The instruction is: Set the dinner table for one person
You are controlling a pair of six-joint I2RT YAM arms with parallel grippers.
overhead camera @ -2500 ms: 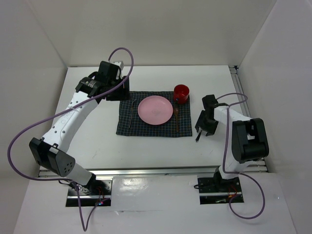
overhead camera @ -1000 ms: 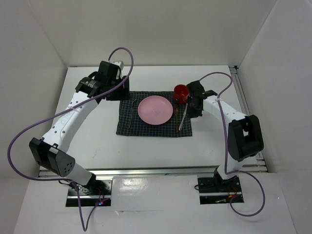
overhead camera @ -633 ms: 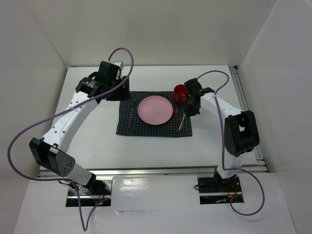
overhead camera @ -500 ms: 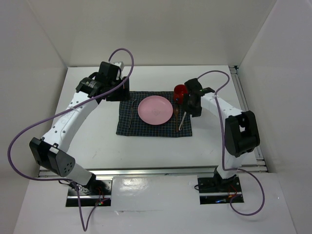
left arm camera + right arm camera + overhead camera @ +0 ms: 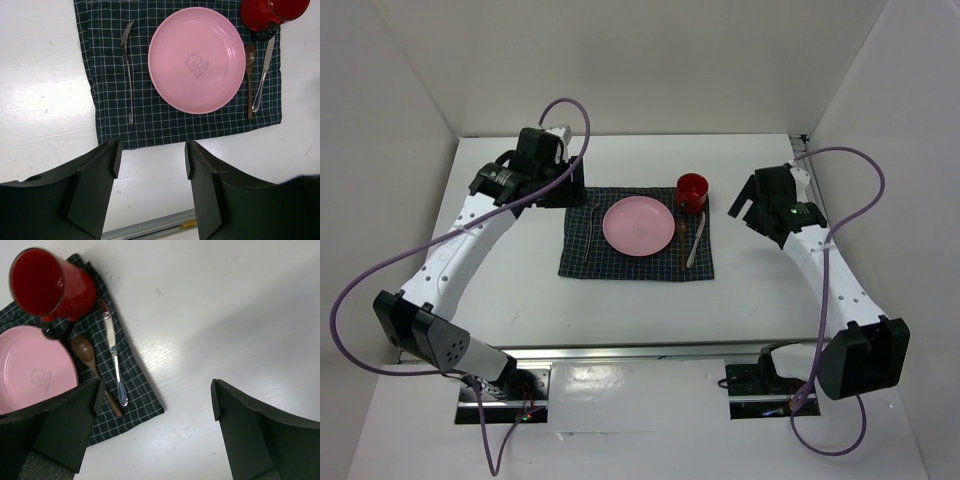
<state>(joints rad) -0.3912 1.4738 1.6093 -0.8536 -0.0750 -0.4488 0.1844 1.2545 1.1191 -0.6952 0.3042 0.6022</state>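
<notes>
From my seat, the dinner table (image 5: 640, 310) runs bare and white up to a checked mat (image 5: 620, 262) at its middle. On the mat a fork (image 5: 128, 65) lies left of the pink plate (image 5: 197, 57), with a wooden spoon (image 5: 249, 75) and a knife (image 5: 263, 70) side by side on its right. The red cup (image 5: 47, 285) stands at the mat's far right corner, just beside the knife's far end. My left gripper (image 5: 151, 150) hangs by the mat's far left corner, fingers spread and empty. My right gripper (image 5: 156, 390), fingers wide apart and holding nothing, hangs right of the mat. The plate bears a small bear drawing, but the writing beneath is too small to read.
</notes>
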